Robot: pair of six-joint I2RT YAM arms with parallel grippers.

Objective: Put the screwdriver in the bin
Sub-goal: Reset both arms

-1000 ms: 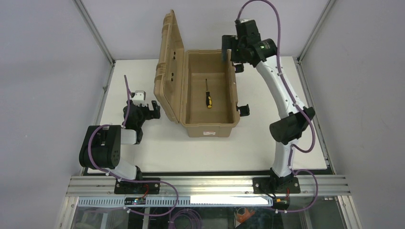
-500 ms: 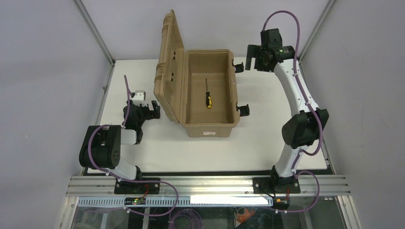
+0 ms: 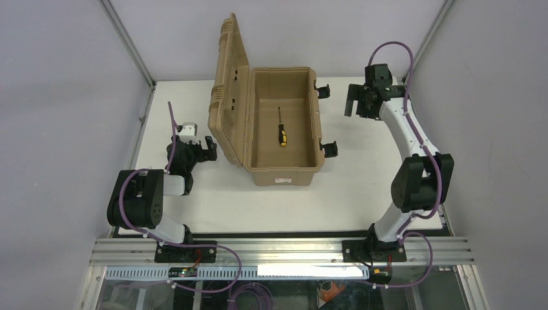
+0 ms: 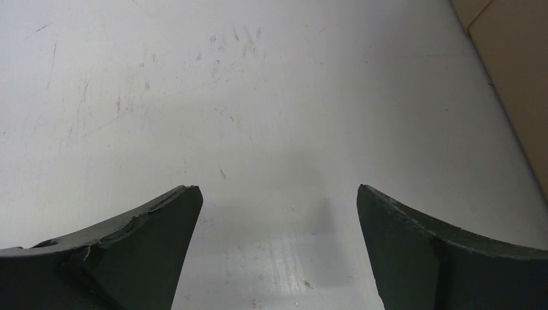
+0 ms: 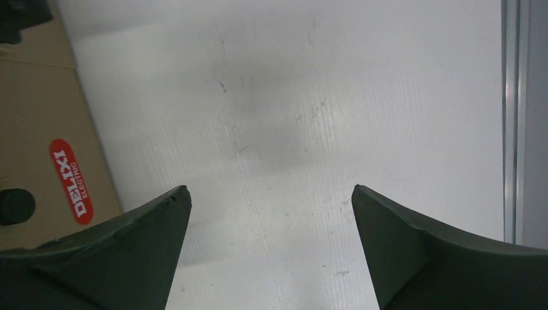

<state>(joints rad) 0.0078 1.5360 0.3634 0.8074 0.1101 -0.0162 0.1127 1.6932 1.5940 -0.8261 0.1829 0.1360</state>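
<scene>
The screwdriver [image 3: 281, 131], black handle with yellow butt, lies on the floor of the tan bin [image 3: 282, 170], whose ribbed lid [image 3: 229, 97] stands open at the left. My right gripper [image 3: 352, 100] is open and empty, to the right of the bin near the back of the table. In the right wrist view [image 5: 270, 190] the bin's wall [image 5: 39, 123] with a red label shows at the left. My left gripper [image 3: 208, 147] is open and empty, left of the lid. In the left wrist view [image 4: 278, 190] only bare table and the bin's corner [image 4: 517, 77] show.
Black latches [image 3: 329, 149] stick out from the bin's right side. An aluminium frame rail [image 5: 514, 116] runs along the table's right edge. White table [image 3: 362, 187] stretches in front of the bin.
My right arm has swung from above the bin's back right corner out to the right and down toward the table. The screwdriver and the left arm have not moved.
</scene>
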